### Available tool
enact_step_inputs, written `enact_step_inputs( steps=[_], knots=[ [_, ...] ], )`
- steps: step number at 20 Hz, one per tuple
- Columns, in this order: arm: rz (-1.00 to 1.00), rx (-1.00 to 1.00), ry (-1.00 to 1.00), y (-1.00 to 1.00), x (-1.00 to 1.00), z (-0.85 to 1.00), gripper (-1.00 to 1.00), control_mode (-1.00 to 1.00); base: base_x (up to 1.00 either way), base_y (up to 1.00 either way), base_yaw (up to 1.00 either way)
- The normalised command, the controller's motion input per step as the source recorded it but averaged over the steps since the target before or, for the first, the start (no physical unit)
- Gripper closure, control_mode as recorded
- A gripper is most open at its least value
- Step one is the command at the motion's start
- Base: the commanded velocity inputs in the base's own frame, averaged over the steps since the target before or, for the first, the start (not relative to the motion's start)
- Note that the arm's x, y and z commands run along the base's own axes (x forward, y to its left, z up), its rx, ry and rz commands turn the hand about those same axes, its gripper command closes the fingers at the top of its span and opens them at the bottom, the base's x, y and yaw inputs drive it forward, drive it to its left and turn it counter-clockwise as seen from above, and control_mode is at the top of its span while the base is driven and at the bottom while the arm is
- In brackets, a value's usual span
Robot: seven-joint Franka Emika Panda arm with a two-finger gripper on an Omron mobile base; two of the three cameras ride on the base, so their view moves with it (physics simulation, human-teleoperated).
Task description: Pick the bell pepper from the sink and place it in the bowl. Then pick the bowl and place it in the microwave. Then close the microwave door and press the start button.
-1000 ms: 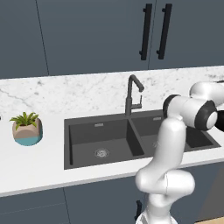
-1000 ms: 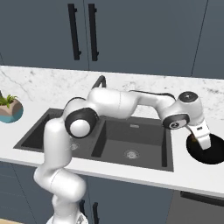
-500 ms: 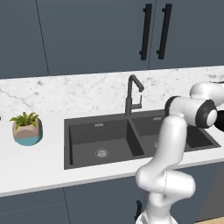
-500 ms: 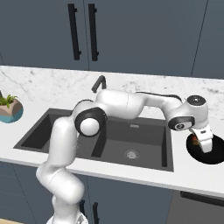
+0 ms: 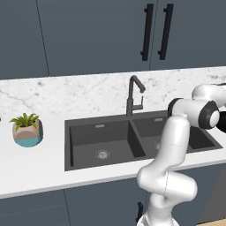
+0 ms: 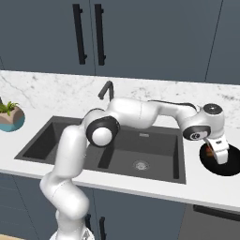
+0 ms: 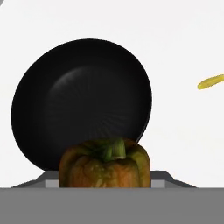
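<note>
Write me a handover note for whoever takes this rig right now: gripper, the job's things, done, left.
Gripper: shut on the small orange-brown bell pepper, held above the shallow round black bowl.
Bowl: on the white counter, right of the dark grey double-basin sink. A small yellow oblong item lies on the counter apart from the bowl.
Done: pepper lifted out of the sink and carried over the bowl.
Left: release the pepper into the bowl, move the bowl into the microwave, close its door, press start.
</note>
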Motion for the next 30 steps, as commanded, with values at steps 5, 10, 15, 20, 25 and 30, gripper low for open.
enact_step_inputs(
  steps=[5,10,15,20,25,30],
  knots=[
    [0.00,0.00,0.03,-0.01,0.24,-0.14,1.00,-1.00,0.00,0.00,0.00],
    [0.00,0.02,0.01,-0.11,0.10,-0.21,1.00,-1.00,0.00,0.00,0.00],
    [0.00,0.05,0.00,-0.11,0.01,-0.28,1.00,-1.00,0.00,0.00,0.00],
    [0.00,0.03,0.01,-0.01,0.04,-0.20,-1.00,-1.00,0.00,0.00,0.00],
    [0.00,0.03,0.02,-0.02,0.11,-0.03,-1.00,-1.00,0.00,0.00,0.00],
    [0.00,0.02,0.00,-0.06,0.00,0.00,-1.00,-1.00,0.00,0.00,0.00]
  ],
)
